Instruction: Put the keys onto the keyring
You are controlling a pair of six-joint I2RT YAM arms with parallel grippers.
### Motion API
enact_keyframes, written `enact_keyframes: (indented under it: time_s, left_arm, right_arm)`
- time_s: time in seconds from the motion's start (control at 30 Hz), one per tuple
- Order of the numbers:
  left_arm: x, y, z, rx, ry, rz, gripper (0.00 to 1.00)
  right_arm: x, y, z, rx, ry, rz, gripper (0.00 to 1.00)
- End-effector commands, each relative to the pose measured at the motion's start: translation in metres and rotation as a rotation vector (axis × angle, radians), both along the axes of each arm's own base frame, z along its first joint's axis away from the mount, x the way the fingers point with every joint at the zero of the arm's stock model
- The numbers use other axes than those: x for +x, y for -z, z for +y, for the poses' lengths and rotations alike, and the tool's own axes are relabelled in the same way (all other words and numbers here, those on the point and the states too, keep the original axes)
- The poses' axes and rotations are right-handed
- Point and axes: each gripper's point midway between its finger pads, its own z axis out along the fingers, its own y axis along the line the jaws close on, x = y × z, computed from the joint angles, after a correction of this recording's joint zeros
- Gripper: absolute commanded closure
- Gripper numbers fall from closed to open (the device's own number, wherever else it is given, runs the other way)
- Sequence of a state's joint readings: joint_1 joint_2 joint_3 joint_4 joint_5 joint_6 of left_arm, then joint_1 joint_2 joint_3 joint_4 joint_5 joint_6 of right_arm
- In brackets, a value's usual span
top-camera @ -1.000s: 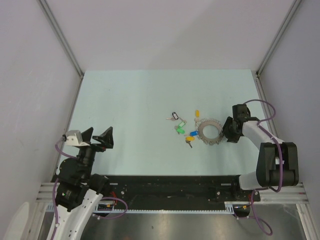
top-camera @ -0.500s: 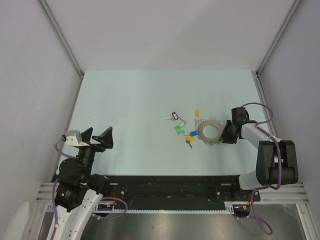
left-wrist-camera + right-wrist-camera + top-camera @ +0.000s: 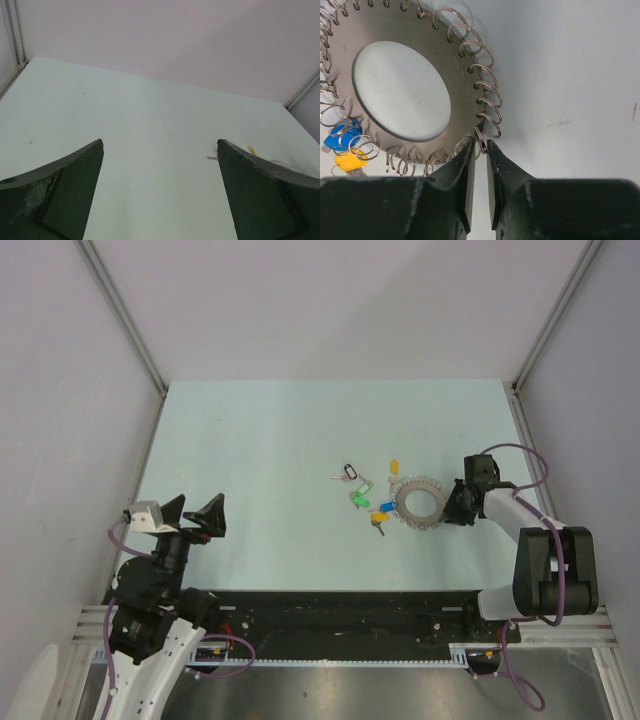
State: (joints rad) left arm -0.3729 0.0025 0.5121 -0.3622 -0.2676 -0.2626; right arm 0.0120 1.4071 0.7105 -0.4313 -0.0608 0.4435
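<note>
Only the right wrist view shows us the right gripper [image 3: 480, 143] nearly together round a keyring [image 3: 464, 70] loop, grip we cannot tell, keys [image 3: 342, 136] beside its rim, left gripper [image 3: 160, 145] agape

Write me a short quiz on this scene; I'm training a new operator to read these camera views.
1. True or false: the black left gripper stands open, away from the small silver keys with coloured plastic heads.
2. The black right gripper has its tips at which part of the large silver-grey metal keyring? A: its open centre. B: a wire loop on its rim. C: a blue key head.
3. In the top view, on which side of the keyring do the keys lie?
Key: 1 true; 2 B; 3 its left.
</note>
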Motion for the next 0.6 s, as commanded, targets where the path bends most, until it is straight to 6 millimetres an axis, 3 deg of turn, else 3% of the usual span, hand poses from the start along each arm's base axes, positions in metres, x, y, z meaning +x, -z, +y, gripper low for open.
enact_keyframes:
  time_s: [0.0, 0.13, 0.4, 0.47, 0.57]
  left_arm:
    - [-0.015, -0.024, 0.006, -0.054, -0.003, -0.08, 0.0]
    - [-0.015, -0.023, 0.006, -0.051, -0.002, -0.077, 0.0]
    - [-0.013, -0.023, 0.005, -0.046, 0.0, -0.073, 0.0]
    - [-0.012, -0.022, 0.005, -0.043, 0.0, -0.071, 0.01]
    - [-0.012, -0.022, 0.004, -0.039, 0.002, -0.068, 0.0]
  right_arm:
    - [0.008, -0.009, -0.005, -0.036, 0.005, -0.056, 0.81]
    - [0.009, -0.009, -0.007, -0.047, 0.006, -0.058, 0.81]
    - [0.01, -0.006, -0.001, -0.052, -0.026, -0.062, 0.93]
    - [0.013, -0.01, -0.002, -0.061, -0.031, -0.081, 0.99]
    - [0.017, -0.019, -0.003, -0.101, -0.044, -0.12, 1.0]
